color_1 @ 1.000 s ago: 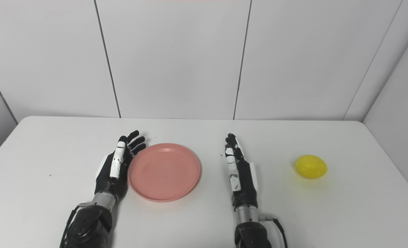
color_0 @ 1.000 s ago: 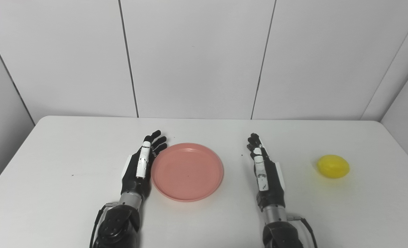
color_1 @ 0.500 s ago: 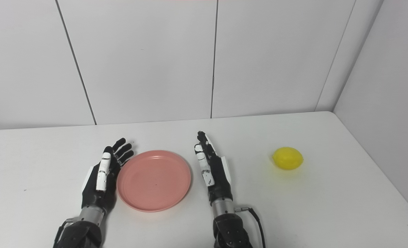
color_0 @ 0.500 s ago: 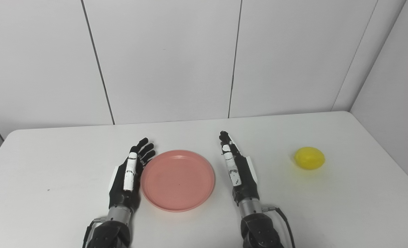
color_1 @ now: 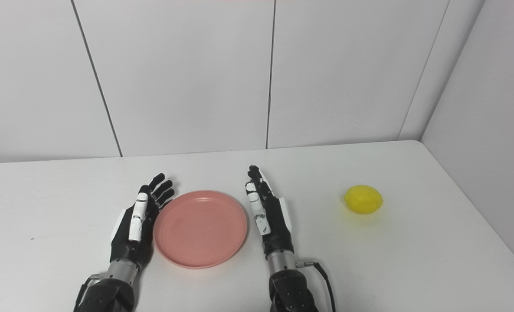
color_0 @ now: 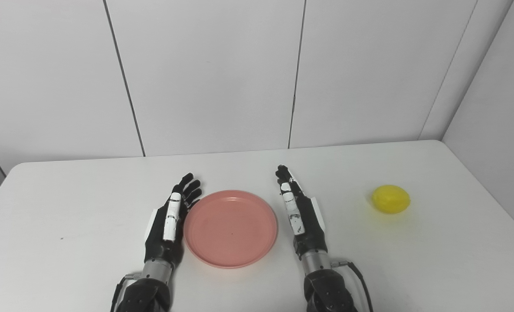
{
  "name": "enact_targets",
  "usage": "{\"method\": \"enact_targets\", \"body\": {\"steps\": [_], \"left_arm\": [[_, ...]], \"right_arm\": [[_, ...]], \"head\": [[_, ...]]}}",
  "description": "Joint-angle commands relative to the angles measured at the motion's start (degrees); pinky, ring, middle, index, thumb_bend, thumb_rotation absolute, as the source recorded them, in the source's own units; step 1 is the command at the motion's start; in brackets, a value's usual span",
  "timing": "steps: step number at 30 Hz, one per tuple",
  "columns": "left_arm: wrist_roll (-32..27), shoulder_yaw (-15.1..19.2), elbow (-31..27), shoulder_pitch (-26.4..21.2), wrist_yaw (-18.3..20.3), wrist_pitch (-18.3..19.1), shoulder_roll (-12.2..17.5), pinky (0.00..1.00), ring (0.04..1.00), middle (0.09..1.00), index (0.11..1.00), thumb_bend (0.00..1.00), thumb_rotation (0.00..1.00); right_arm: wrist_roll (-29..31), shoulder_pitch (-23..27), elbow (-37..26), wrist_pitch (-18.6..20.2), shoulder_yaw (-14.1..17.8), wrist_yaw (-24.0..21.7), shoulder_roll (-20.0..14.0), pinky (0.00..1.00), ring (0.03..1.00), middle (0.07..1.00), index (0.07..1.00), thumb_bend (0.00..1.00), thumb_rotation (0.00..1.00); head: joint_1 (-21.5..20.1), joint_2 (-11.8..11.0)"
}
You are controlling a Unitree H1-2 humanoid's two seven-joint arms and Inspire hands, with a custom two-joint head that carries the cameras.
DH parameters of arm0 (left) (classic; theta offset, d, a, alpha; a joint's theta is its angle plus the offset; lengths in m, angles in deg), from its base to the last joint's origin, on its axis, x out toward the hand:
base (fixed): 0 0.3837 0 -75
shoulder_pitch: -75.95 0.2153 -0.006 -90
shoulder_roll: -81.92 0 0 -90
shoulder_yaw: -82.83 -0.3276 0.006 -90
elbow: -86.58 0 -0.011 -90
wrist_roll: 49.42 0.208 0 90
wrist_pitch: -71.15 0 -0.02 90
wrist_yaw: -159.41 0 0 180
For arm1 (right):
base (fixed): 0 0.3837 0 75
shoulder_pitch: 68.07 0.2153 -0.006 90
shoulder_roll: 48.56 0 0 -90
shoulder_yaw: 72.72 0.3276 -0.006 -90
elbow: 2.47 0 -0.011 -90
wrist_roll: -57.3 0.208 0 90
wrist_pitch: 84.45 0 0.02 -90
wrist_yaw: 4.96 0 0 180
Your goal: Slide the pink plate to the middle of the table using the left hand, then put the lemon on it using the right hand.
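I see the round, smooth pink plate (color_0: 230, 227) between my left hand (color_0: 168, 223) and right hand (color_0: 300, 214), the left with fingers apart, the right with fingers together, both holding nothing; the bumpy yellow lemon (color_0: 391, 199) sits far right on the white table (color_0: 434, 260)

A white table (color_0: 87, 208) is seen filling the lower half of both views, its top matte and its far corners rounded. A few tiny dark specks are picked out on the surface, one near the left edge (color_0: 61, 238). Behind the table a pale panelled wall (color_0: 213, 73) is shown, split by thin dark vertical seams (color_0: 296, 73). On the right, a second wall (color_0: 499, 95) is seen angling toward the camera and meeting the back wall at a corner. At the far left, a further strip of wall is only partly caught.
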Motion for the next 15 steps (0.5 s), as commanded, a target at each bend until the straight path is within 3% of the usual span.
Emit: {"method": "enact_targets", "body": {"steps": [1, 6, 9, 11, 12, 13, 15], "left_arm": [[0.7, 0.3, 0.4, -0.4, -0.4, 0.6, 0.2, 0.88, 0.897, 0.884, 0.863, 0.36, 1.0], [1.0, 0.9, 0.8, -0.6, -0.7, 0.3, 0.5, 0.87, 0.886, 0.873, 0.853, 0.36, 0.97], [0.4, 1.6, 0.5, -0.7, -0.3, 0.9, 0.6, 0.88, 0.889, 0.877, 0.861, 0.36, 0.95], [-0.1, 2.0, 1.0, -0.9, 0.2, 0.6, 0.9, 0.89, 0.894, 0.884, 0.868, 0.36, 0.94], [-0.1, 2.1, 1.3, -1.0, 0.5, 0.3, 1.1, 0.89, 0.899, 0.889, 0.873, 0.36, 0.95], [0.0, 2.1, 1.5, -1.1, 0.7, 0.0, 1.2, 0.89, 0.899, 0.89, 0.873, 0.36, 0.95], [0.3, 2.1, 1.8, -1.2, 0.9, -0.3, 1.5, 0.89, 0.899, 0.89, 0.872, 0.37, 0.97]], "right_arm": [[-1.1, 0.2, -1.5, -2.0, -0.2, 1.2, 0.3, 1.0, 0.931, 0.913, 0.91, 0.73, 1.0], [-6.4, 0.5, -3.6, -2.3, -0.7, 4.3, -0.3, 1.0, 0.938, 0.922, 0.92, 0.73, 1.0], [-12.3, -0.1, -7.3, -0.9, -0.8, 7.7, -0.6, 0.93, 0.931, 0.91, 0.903, 0.71, 0.95], [-14.8, -0.3, -10.2, 0.0, -0.5, 8.9, -0.9, 0.91, 0.93, 0.919, 0.907, 0.7, 0.83], [-16.2, -0.4, -11.4, 0.4, -0.4, 9.6, -1.1, 0.89, 0.926, 0.923, 0.914, 0.68, 0.68], [-17.4, -0.3, -12.3, 0.8, -0.1, 10.2, -1.5, 0.89, 0.925, 0.923, 0.915, 0.67, 0.66], [-18.5, -0.2, -13.7, 2.0, 0.7, 11.0, -1.7, 0.86, 0.915, 0.922, 0.919, 0.69, 0.52]], "head": [[-0.2, 0.1], [-2.3, 0.0], [-4.3, 0.1], [-5.1, -0.1], [-5.7, -0.2], [-5.7, -0.2], [-6.3, -0.2]]}}
